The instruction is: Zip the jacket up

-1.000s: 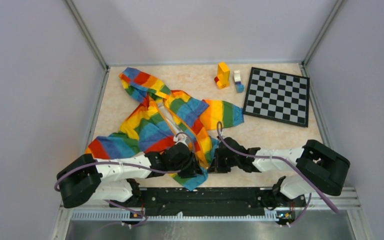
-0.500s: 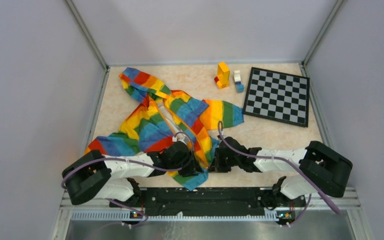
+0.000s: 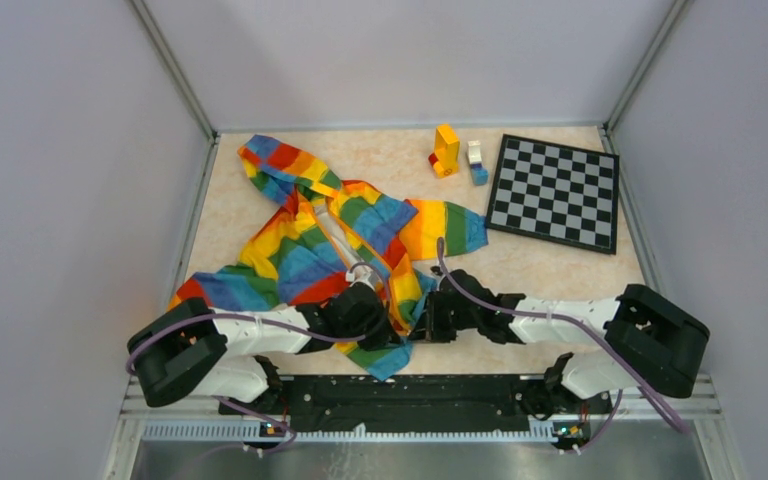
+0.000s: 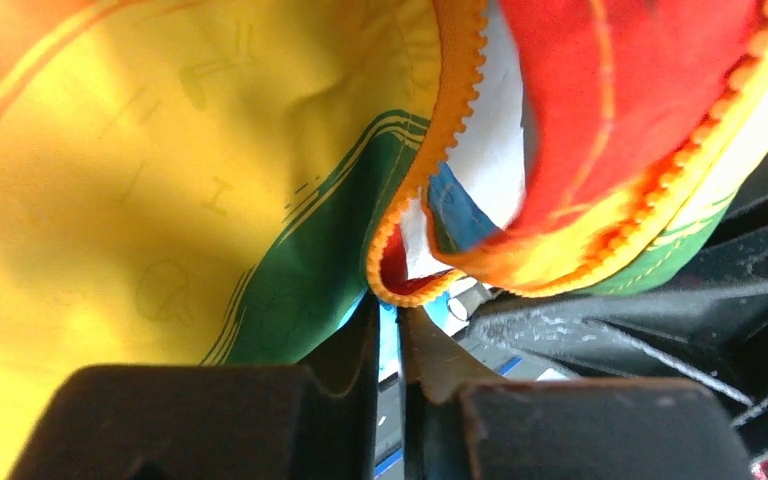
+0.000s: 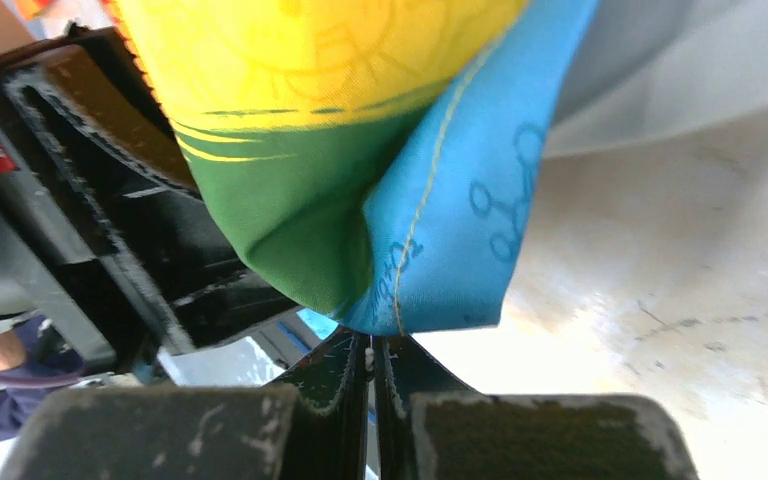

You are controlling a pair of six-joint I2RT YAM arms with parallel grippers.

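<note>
Jacket [image 3: 310,250]: spread open on surface [image 3: 540,270], beside checkerboard [image 3: 555,192]. Right pincer [image 5: 370,350]: clamped on hem corner, likely steadying it. Left pincer [image 4: 390,320]: nearly together, seemingly nipping zipper [image 4: 440,140] bottom end for mating.

Rainbow-striped hooded jacket [image 3: 295,255], front zipper open, sprawled flat, hood far-left.

Overhead camera looks down; both wrist cameras closely face the jacket [image 3: 300,255].
</note>
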